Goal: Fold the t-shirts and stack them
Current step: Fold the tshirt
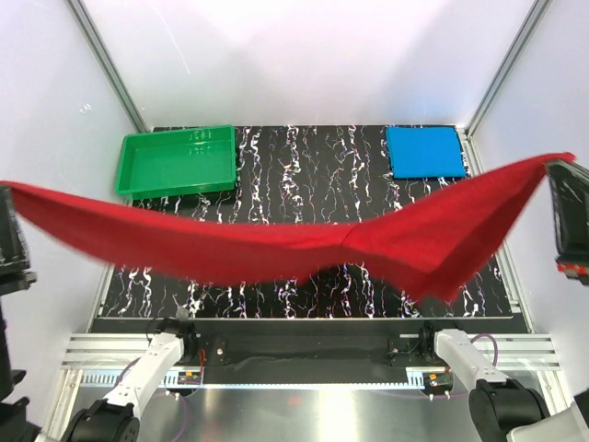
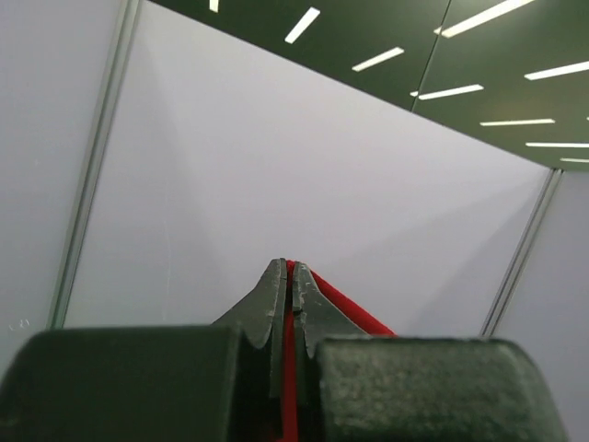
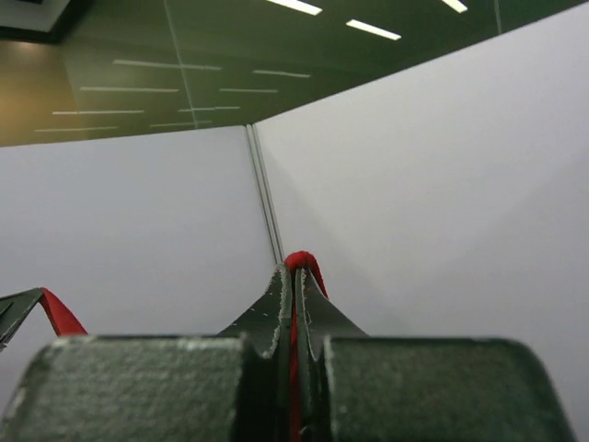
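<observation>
black marbled table (image 1: 304, 157) under everything. deep red t-shirt (image 1: 276, 249) hangs stretched above it from 9 to 3 o'clock, sagging mid-span, one fold drooping toward 4. green plastic tray (image 1: 175, 164) sits at 11 o'clock. folded blue t-shirt (image 1: 424, 152) lies flat at 1 o'clock. left gripper (image 2: 287, 276) and right gripper (image 3: 296, 276) are each pinched tight on red cloth.

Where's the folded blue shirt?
Top view: the blue t-shirt lies folded at the far right corner of the table, opposite the green tray at far left, beyond the red t-shirt held aloft.
</observation>
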Robot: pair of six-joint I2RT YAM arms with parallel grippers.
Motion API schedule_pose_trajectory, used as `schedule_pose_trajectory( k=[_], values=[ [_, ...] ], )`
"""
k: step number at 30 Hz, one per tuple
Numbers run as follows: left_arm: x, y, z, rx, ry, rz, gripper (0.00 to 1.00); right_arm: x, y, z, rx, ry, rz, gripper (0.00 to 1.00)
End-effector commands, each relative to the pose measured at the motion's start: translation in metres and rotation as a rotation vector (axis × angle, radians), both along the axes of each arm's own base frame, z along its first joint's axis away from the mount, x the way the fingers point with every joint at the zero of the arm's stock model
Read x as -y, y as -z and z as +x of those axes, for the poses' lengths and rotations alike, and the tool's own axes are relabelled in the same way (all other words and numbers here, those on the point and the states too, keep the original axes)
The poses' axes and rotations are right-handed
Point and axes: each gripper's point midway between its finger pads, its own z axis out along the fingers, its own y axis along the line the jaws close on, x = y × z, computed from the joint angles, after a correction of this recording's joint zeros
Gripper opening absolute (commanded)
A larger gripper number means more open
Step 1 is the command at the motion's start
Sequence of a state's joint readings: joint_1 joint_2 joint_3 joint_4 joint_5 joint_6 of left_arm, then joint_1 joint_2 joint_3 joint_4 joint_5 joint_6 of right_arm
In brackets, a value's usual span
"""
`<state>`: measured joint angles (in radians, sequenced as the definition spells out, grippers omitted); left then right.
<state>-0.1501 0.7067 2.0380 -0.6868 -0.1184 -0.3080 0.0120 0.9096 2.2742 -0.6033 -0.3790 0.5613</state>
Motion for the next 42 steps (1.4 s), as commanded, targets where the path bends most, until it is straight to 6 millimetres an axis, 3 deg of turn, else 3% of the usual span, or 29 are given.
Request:
schedule_pose_trajectory(
  k=[1,3,6,8,10,11,12,13,14,15,16,17,18,19,20,21,22,23,24,27,28,30,31,33,35,36,38,39,42],
  values=[
    [-0.012,0.000,0.022,-0.043,-0.068,-0.012,0.00,0.004,-0.009,0.039,-0.039,0.014,0.027,0.00],
    [-0.014,0.000,0.029,-0.062,-0.064,-0.024,0.00,0.002,-0.011,0.049,-0.051,0.003,0.032,0.00],
    [-0.011,0.014,0.066,-0.149,-0.086,-0.012,0.00,0.004,-0.011,0.081,-0.094,0.004,0.060,0.00],
    [-0.008,0.025,0.092,-0.205,-0.102,0.009,0.00,0.006,-0.008,0.111,-0.118,0.012,0.069,0.00],
    [-0.004,0.051,0.126,-0.302,-0.120,0.024,0.00,0.007,0.015,0.159,-0.221,0.015,0.087,0.00],
    [-0.001,0.064,0.146,-0.356,-0.131,0.041,0.00,0.006,0.019,0.173,-0.228,0.012,0.090,0.00],
    [-0.001,0.074,0.157,-0.385,-0.147,0.055,0.00,0.005,0.045,0.205,-0.309,0.007,0.094,0.00],
    [0.002,0.108,0.188,-0.470,-0.170,0.088,0.00,0.003,0.062,0.229,-0.362,-0.007,0.103,0.00],
    [0.002,0.130,0.205,-0.525,-0.195,0.102,0.00,-0.001,0.073,0.243,-0.384,-0.023,0.095,0.00],
    [0.003,0.151,0.220,-0.577,-0.206,0.116,0.00,-0.001,0.107,0.270,-0.472,-0.021,0.095,0.00],
    [0.007,0.195,0.240,-0.679,-0.209,0.148,0.00,-0.001,0.125,0.285,-0.516,-0.021,0.098,0.00],
    [0.010,0.216,0.250,-0.722,-0.203,0.151,0.00,-0.001,0.139,0.295,-0.536,-0.019,0.096,0.00],
    [0.013,0.242,0.259,-0.767,-0.200,0.157,0.00,-0.001,0.180,0.315,-0.619,-0.009,0.093,0.00],
    [0.016,0.283,0.272,-0.821,-0.196,0.170,0.00,0.000,0.195,0.325,-0.637,-0.007,0.103,0.00],
    [0.018,0.307,0.278,-0.853,-0.190,0.181,0.00,0.001,0.215,0.335,-0.675,0.004,0.101,0.00],
    [0.018,0.321,0.286,-0.855,-0.192,0.176,0.00,0.001,0.254,0.348,-0.752,0.011,0.093,0.00],
    [0.013,0.360,0.291,-0.928,-0.204,0.177,0.00,0.000,0.275,0.361,-0.786,0.012,0.088,0.00],
    [0.011,0.376,0.294,-0.961,-0.205,0.174,0.00,0.001,0.295,0.369,-0.823,0.017,0.079,0.00],
    [0.011,0.400,0.301,-1.015,-0.196,0.181,0.00,-0.001,0.330,0.377,-0.888,0.016,0.075,0.00],
    [0.006,0.457,0.320,-1.114,-0.198,0.191,0.00,-0.004,0.386,0.403,-0.973,-0.002,0.056,0.00],
    [0.004,0.464,0.329,-1.110,-0.193,0.204,0.00,-0.006,0.413,0.416,-1.025,-0.004,0.047,0.00],
    [0.006,0.493,0.345,-1.167,-0.175,0.225,0.00,-0.007,0.432,0.429,-1.061,-0.009,0.036,0.00],
    [0.006,0.492,0.356,-1.156,-0.170,0.230,0.00,-0.007,0.455,0.440,-1.108,-0.010,0.025,0.00],
    [0.007,0.512,0.372,-1.203,-0.149,0.245,0.00,-0.010,0.459,0.453,-1.116,-0.021,0.018,0.00],
    [0.002,0.514,0.386,-1.204,-0.164,0.245,0.00,-0.014,0.479,0.466,-1.159,-0.042,0.017,0.00],
    [0.001,0.528,0.391,-1.236,-0.164,0.249,0.00,-0.015,0.473,0.473,-1.149,-0.047,0.017,0.00],
    [-0.003,0.527,0.405,-1.236,-0.168,0.242,0.00,-0.017,0.494,0.481,-1.212,-0.056,0.019,0.00],
    [-0.002,0.536,0.408,-1.261,-0.151,0.248,0.00,-0.019,0.489,0.486,-1.205,-0.067,0.013,0.00],
    [-0.005,0.532,0.416,-1.256,-0.158,0.256,0.00,-0.019,0.494,0.488,-1.237,-0.072,0.006,0.00]
  ],
)
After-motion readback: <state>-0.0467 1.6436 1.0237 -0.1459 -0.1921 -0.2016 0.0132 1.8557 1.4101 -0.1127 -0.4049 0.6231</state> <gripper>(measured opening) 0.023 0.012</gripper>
